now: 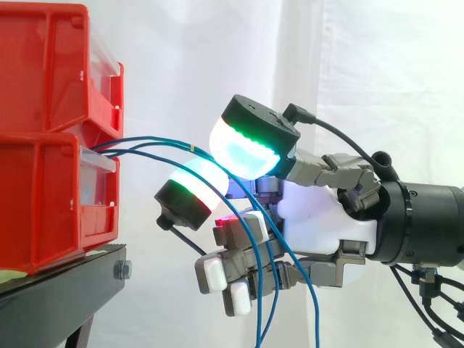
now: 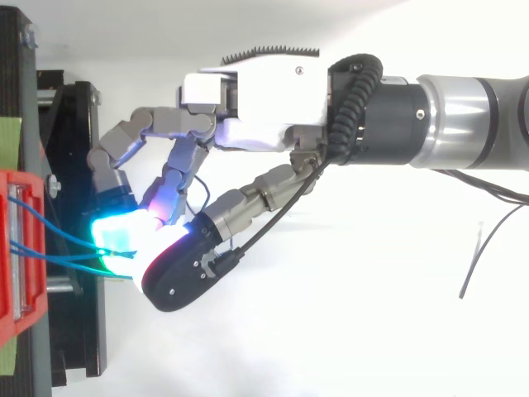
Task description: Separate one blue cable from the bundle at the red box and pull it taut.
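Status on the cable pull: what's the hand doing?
Hand partly open, blue cables between glowing pads beside the red bins. Several cables run through the hand, slack, hanging below it. Nothing in the way.

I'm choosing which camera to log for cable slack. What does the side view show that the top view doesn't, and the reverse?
Side view: the red bins stacked two high on the black stand, and the blue cables drooping below the hand. Top view: the silver arm behind the hand, and the hand's flat white back. Both: cables leaving the bin and passing between the glowing pads.
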You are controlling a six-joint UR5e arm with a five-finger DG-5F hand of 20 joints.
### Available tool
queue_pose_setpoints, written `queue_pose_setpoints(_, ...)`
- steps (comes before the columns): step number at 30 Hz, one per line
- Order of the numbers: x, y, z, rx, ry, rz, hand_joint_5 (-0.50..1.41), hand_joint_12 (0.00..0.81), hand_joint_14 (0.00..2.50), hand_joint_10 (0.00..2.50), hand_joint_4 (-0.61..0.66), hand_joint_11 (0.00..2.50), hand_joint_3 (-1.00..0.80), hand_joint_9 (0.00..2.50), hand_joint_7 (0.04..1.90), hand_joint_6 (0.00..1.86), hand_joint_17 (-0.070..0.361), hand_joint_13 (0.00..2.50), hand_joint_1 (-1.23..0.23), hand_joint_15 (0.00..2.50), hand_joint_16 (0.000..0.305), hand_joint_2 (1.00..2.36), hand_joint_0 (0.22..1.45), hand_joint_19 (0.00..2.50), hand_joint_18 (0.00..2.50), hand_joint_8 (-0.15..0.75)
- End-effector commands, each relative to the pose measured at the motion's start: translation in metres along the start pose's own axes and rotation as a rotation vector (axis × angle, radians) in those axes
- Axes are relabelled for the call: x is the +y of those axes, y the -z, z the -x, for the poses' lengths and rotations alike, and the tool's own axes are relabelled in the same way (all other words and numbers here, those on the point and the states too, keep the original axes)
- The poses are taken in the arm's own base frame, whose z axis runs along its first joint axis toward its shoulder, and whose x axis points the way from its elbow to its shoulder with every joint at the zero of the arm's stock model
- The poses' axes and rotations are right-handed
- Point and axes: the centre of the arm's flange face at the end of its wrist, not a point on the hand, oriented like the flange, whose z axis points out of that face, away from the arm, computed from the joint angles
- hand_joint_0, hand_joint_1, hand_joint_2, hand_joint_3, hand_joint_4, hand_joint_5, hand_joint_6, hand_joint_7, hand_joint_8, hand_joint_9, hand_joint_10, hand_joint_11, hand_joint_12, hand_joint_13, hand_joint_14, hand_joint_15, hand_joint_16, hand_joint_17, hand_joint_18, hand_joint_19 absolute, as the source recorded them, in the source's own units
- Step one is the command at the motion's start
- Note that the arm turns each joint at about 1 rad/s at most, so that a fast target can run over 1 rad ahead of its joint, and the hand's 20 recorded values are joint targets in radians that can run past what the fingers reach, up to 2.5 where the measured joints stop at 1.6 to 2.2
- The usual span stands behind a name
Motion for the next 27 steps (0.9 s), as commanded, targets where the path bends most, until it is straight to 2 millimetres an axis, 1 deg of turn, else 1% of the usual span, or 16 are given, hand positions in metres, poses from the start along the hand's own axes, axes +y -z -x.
queue_pose_setpoints(1,-0.0008,0.0004,-0.0002,0.000,0.000,-0.002,-0.15,0.373,0.02,0.03,-0.02,1.05,-0.18,1.17,1.14,0.86,0.107,0.93,-0.85,0.63,0.047,1.02,0.62,0.76,0.84,0.322)
queue_pose_setpoints(3,0.0011,-0.0001,-0.0001,0.000,0.000,0.001,-0.16,0.375,0.02,0.03,-0.04,1.05,-0.21,1.15,1.12,0.87,0.107,0.93,-0.87,0.63,0.047,1.02,0.63,0.76,0.84,0.321)
queue_pose_setpoints(4,-0.0001,0.0000,-0.0001,0.000,0.000,0.000,-0.16,0.372,0.02,0.02,-0.06,1.06,-0.25,1.16,1.14,0.87,0.106,0.93,-0.91,0.63,0.047,1.02,0.67,0.75,0.85,0.322)
queue_pose_setpoints(6,0.0004,0.0004,-0.0001,0.000,0.000,0.000,-0.16,0.369,0.02,0.02,-0.07,1.07,-0.30,1.14,1.13,0.88,0.106,0.93,-0.92,0.62,0.047,1.02,0.69,0.74,0.85,0.313)
queue_pose_setpoints(8,0.0001,-0.0002,-0.0001,0.000,0.000,0.001,-0.17,0.367,0.02,0.02,-0.08,1.05,-0.40,1.14,1.14,0.88,0.104,0.92,-0.95,0.61,0.046,1.01,0.74,0.72,0.86,0.309)
queue_pose_setpoints(9,0.0001,-0.0002,-0.0001,0.000,0.000,0.001,-0.17,0.365,0.02,0.02,-0.08,1.06,-0.42,1.14,1.14,0.88,0.103,0.92,-0.95,0.61,0.046,1.01,0.74,0.71,0.85,0.310)
queue_pose_setpoints(10,0.0001,-0.0002,-0.0001,0.000,0.000,0.001,-0.17,0.365,0.02,0.02,-0.08,1.05,-0.48,1.14,1.11,0.88,0.103,0.92,-0.96,0.61,0.046,1.00,0.76,0.71,0.85,0.310)
queue_pose_setpoints(13,-0.0001,-0.0002,-0.0014,0.002,0.000,0.000,-0.17,0.359,0.02,0.03,-0.07,1.06,-0.50,1.14,1.09,0.88,0.102,0.93,-0.97,0.61,0.046,1.00,0.78,0.71,0.86,0.306)
queue_pose_setpoints(18,-0.0001,0.0000,-0.0001,0.000,0.000,0.000,-0.16,0.356,0.02,0.02,-0.02,1.05,-0.50,1.15,1.11,0.87,0.102,0.93,-0.97,0.61,0.045,1.00,0.74,0.70,0.86,0.302)
queue_pose_setpoints(21,-0.0002,0.0001,-0.0001,0.000,0.000,-0.002,-0.14,0.360,0.02,0.02,0.03,1.05,-0.50,1.18,1.11,0.86,0.100,0.93,-0.93,0.61,0.045,1.00,0.65,0.72,0.86,0.312)
queue_pose_setpoints(24,0.0001,-0.0002,-0.0001,0.000,0.000,0.001,-0.14,0.368,0.02,0.02,0.04,1.04,-0.50,1.19,1.10,0.85,0.104,0.93,-0.89,0.63,0.046,1.00,0.59,0.74,0.86,0.316)
queue_pose_setpoints(27,0.0001,-0.0002,-0.0001,0.000,0.001,0.001,-0.13,0.369,0.02,0.03,0.03,1.04,-0.50,1.19,1.07,0.85,0.105,0.94,-0.87,0.62,0.047,1.00,0.58,0.74,0.86,0.317)
